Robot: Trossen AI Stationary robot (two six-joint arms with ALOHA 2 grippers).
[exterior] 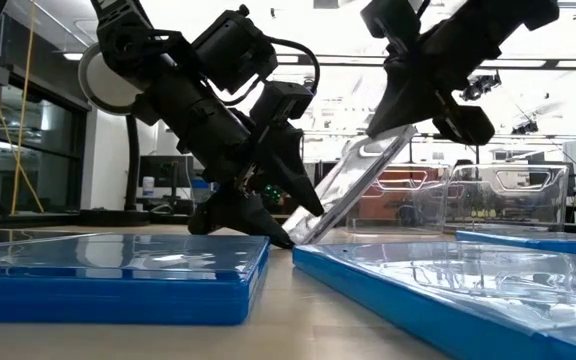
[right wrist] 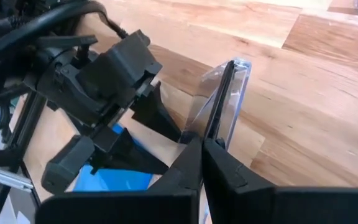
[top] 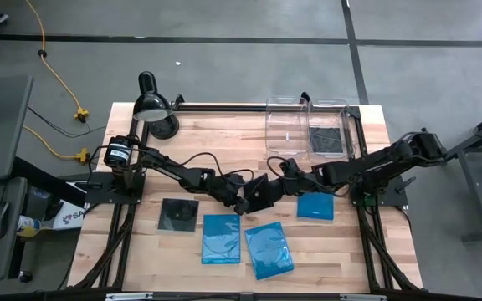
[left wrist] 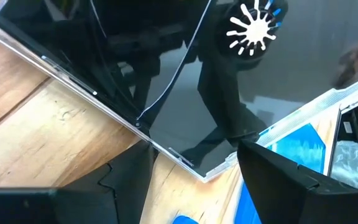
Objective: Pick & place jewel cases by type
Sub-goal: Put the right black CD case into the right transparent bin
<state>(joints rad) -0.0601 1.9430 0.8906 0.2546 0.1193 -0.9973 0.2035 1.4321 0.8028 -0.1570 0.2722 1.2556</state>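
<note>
A glossy black jewel case (exterior: 353, 185) stands tilted at the table's middle, its lower edge (exterior: 303, 240) on the wood. My right gripper (right wrist: 202, 142) is shut on it from above. My left gripper (left wrist: 179, 158) is open, its fingers on either side of the case's lower corner (left wrist: 204, 176). A second black case (top: 179, 214) lies flat to the left. Three blue cases (top: 221, 238), (top: 268, 249), (top: 315, 206) lie flat near the front. A third black case (top: 326, 140) lies in the right clear bin. My right gripper pinches the tilted black case by its raised edge (right wrist: 219, 127) between the two fingers, slanting down from above on the table's right side. The case leans, with its opposite edge resting on the table. My left gripper: whether its fingertips (exterior: 273, 232) touch the case's lower edge, I cannot tell.
Two clear bins (top: 287, 125), (top: 341, 107) stand at the far edge, right of centre. A black desk lamp (top: 153, 104) sits at the far left corner. Both arms meet over the table's middle, with cables along the left arm. Bare wood shows at the far middle.
</note>
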